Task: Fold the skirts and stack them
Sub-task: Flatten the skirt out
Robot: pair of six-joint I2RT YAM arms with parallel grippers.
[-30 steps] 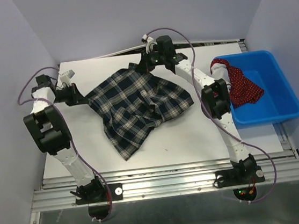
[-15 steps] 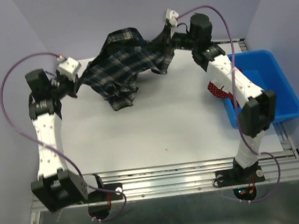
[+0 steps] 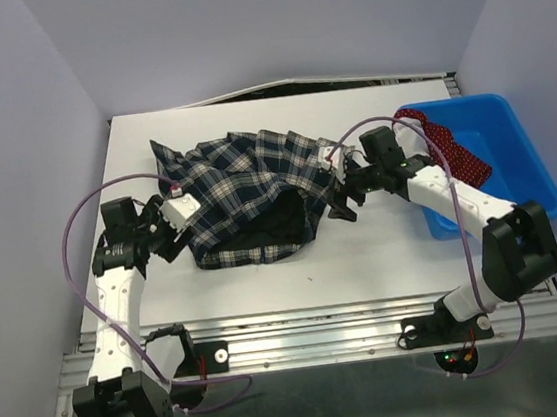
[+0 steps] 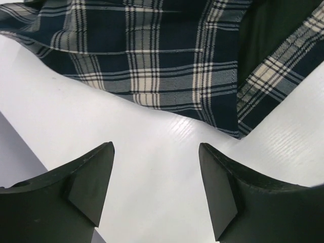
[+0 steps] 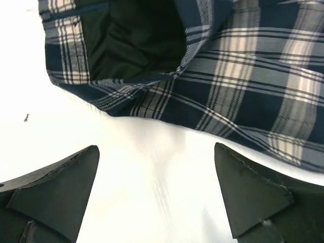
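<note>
Plaid skirt (image 3: 246, 187) loose on white table (image 3: 365, 259)

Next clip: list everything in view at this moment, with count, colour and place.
plaid skirt: one, navy and white, spread across the table's middle
polka-dot skirt: one, red with white dots, in the bin's left part
bin: one, blue, table's right edge
table: one, white
left arm: one, white and black, purple cable, left of the plaid skirt
right arm: one, same colours, right of it
left fingers: two, black, open, over bare table beside the plaid hem
right fingers: two, black, open, likewise
</note>
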